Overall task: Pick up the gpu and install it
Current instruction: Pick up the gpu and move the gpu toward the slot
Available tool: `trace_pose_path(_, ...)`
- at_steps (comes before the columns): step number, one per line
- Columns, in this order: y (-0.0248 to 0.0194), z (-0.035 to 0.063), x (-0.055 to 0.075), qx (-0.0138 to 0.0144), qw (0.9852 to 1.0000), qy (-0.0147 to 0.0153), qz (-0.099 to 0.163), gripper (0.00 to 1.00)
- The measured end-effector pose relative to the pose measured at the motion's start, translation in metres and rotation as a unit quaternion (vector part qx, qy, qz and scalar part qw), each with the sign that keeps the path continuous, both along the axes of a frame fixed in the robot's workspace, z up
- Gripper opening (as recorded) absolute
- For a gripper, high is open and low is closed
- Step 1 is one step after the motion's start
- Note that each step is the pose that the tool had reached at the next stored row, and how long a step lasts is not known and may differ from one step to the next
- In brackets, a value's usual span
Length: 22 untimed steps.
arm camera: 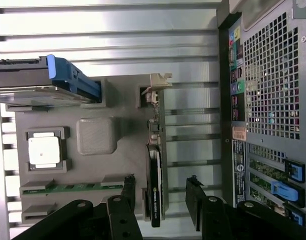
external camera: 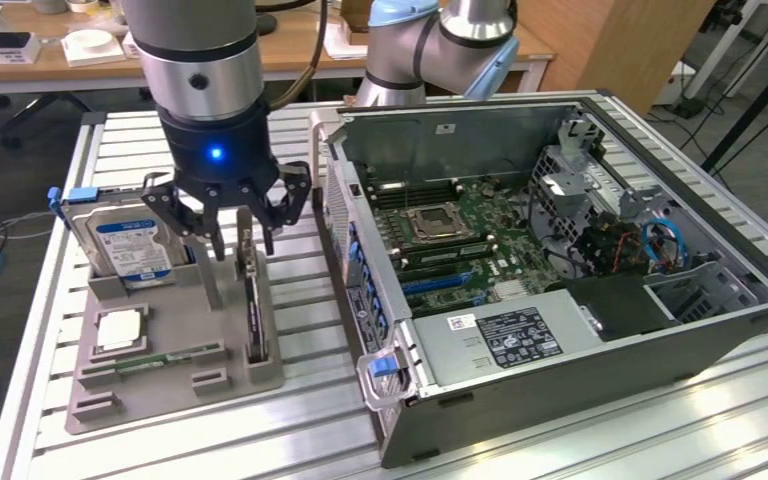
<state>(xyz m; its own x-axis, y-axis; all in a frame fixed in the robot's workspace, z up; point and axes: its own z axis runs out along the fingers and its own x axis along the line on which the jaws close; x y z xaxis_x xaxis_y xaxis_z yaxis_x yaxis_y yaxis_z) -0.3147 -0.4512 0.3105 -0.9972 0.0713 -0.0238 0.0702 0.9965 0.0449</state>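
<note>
Hovering over gpu [arm camera: 154,200], end effector [external camera: 240,248] wide open

The claw [external camera: 240,242] is hanging wide open above the card [external camera: 256,310], one finger to each side, and open room is showing along both of the card's faces. The hard drive [external camera: 131,245] is standing upright in the grey holder [external camera: 171,385], crowding the exterior view's left. The computer case [external camera: 347,230] is walling off the exterior view's right, leaving a narrow strip of bare surface [external camera: 301,300] between. The case is lying open on top, its circuit board [external camera: 451,240] exposed.
</note>
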Motion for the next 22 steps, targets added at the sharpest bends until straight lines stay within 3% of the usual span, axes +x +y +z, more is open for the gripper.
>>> trace_pose_path(22, -0.0003, -0.0096, 0.0000, 0.0000, 1.0000, 0.0000, 0.000, 0.53)
